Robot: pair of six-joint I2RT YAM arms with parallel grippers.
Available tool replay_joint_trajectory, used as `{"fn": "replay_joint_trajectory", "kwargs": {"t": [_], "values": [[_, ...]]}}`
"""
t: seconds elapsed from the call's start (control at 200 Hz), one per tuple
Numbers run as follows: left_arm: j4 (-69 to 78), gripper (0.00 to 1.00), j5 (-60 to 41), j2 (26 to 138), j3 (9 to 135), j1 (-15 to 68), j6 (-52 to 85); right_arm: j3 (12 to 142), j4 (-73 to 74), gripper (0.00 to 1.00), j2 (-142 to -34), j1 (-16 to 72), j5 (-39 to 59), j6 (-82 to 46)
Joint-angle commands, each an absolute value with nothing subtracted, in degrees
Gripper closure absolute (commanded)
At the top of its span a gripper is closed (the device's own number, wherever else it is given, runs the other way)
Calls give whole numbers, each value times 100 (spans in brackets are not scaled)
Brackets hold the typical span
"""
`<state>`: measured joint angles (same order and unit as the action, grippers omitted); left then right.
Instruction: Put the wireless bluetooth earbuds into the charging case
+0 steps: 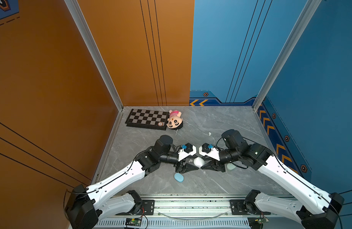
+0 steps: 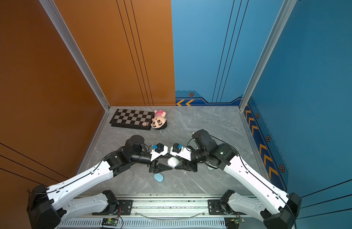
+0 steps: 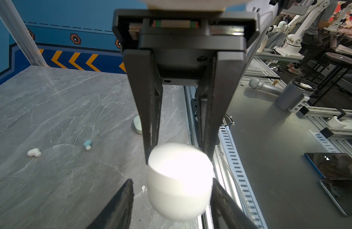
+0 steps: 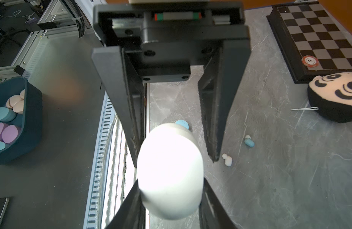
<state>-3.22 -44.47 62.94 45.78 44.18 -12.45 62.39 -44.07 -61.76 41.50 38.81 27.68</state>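
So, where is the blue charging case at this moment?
In both top views the blue charging case lies on the table, just left of centre, between the left gripper and the front rail.

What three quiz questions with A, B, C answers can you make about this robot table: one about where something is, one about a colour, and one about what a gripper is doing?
1. Where is the plush doll?
A) up in the air
B) right beside the chessboard
C) inside a box

2. What colour is the loose case lying nearest the front?
A) red
B) black
C) pale blue

3. What is the right gripper doing?
A) pinching the white case
B) open and empty
C) shut on nothing

Answers:
1 B: both top views show the plush doll lying at the chessboard's end.
2 C: the loose case shows pale blue in both top views.
3 A: in both wrist views its two fingers press on the white case's sides.
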Motion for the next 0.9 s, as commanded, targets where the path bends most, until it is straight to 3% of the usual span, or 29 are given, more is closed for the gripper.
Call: {"fn": "replay_joint_trajectory", "kwargs": {"t": [0.0,0.586,0.896], "values": [[-404,42,-4607,6249,4729,4386,-1310,6258,-4344,76,-6161,4203,3832,2900],[-387,43,-4579,6284,4739,4432,-1318,6248,-4341,75,-6187,4366,3598,2957],[-387,51,-4554,6310,4726,4487,-1384,6285,-4315,75,-6214,4405,3505,2964]]}}
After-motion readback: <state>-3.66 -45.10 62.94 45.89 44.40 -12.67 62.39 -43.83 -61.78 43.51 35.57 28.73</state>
